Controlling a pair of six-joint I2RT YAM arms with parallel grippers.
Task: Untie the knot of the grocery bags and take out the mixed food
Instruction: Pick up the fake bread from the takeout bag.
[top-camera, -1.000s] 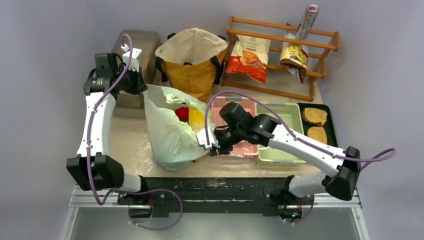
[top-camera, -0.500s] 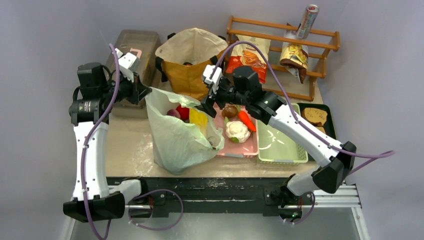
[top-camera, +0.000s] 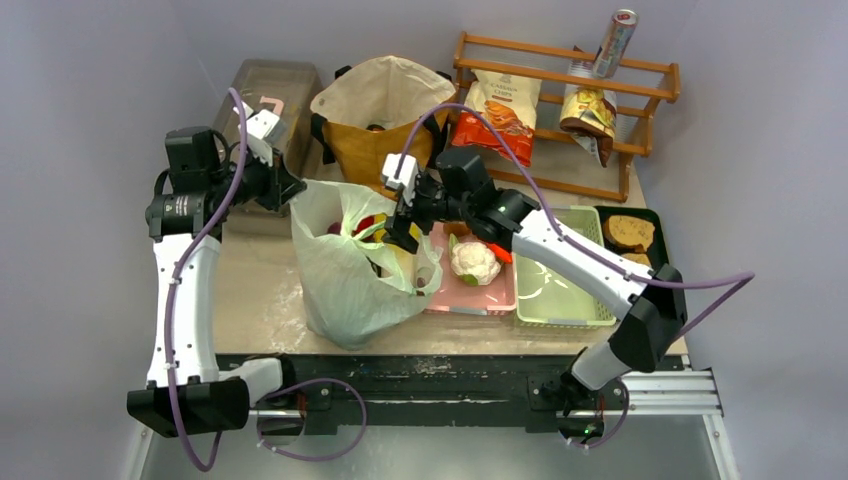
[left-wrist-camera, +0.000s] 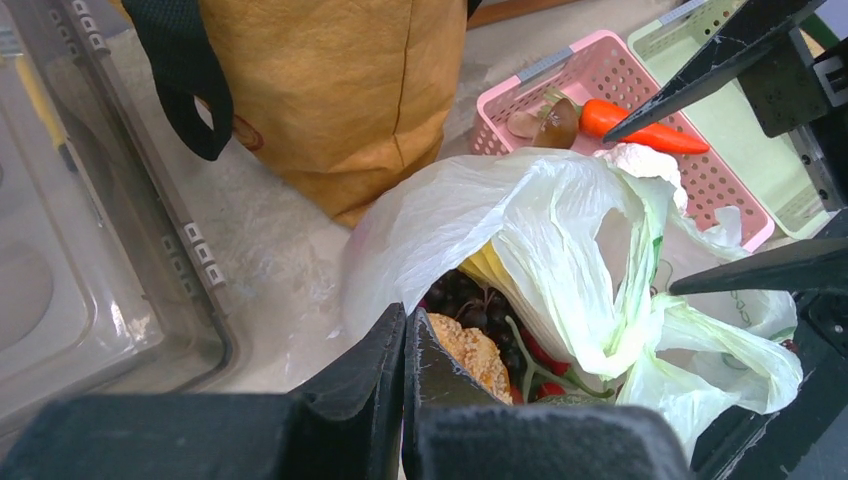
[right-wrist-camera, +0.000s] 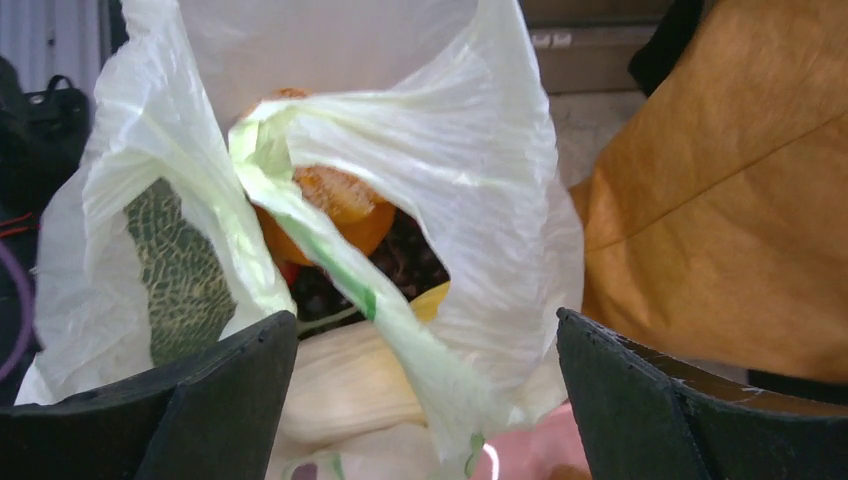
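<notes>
The pale-green plastic bag (top-camera: 345, 280) stands in the middle of the table with its mouth gaping; no knot shows. My left gripper (top-camera: 288, 188) is shut on the bag's rim at its back-left corner and holds it up (left-wrist-camera: 405, 345). Over the right side of the mouth my right gripper (top-camera: 398, 222) hangs wide open, with a loose strip of bag film (right-wrist-camera: 400, 330) between its fingers. Inside lie mixed food: dark grapes (left-wrist-camera: 465, 298), an orange crumbed piece (right-wrist-camera: 335, 200), a red chilli (left-wrist-camera: 545, 355), green melon (right-wrist-camera: 180, 270), pale cabbage (right-wrist-camera: 350, 390). The mustard tote (top-camera: 385, 130) stands behind.
A lidded grey box (top-camera: 270, 95) sits back left, close to my left wrist. Right of the bag are a pink basket (top-camera: 497, 297) with cauliflower (top-camera: 475, 262) and carrot, a green basket (top-camera: 560, 290), and a black tray (top-camera: 655, 255) of bread. A wooden rack (top-camera: 560, 60) holds chip bags and a can.
My right gripper opened, left the bag's front-right edge and swung back and left over the mouth. The bag's mouth now gapes wider. My left arm shifted slightly, still gripping.
</notes>
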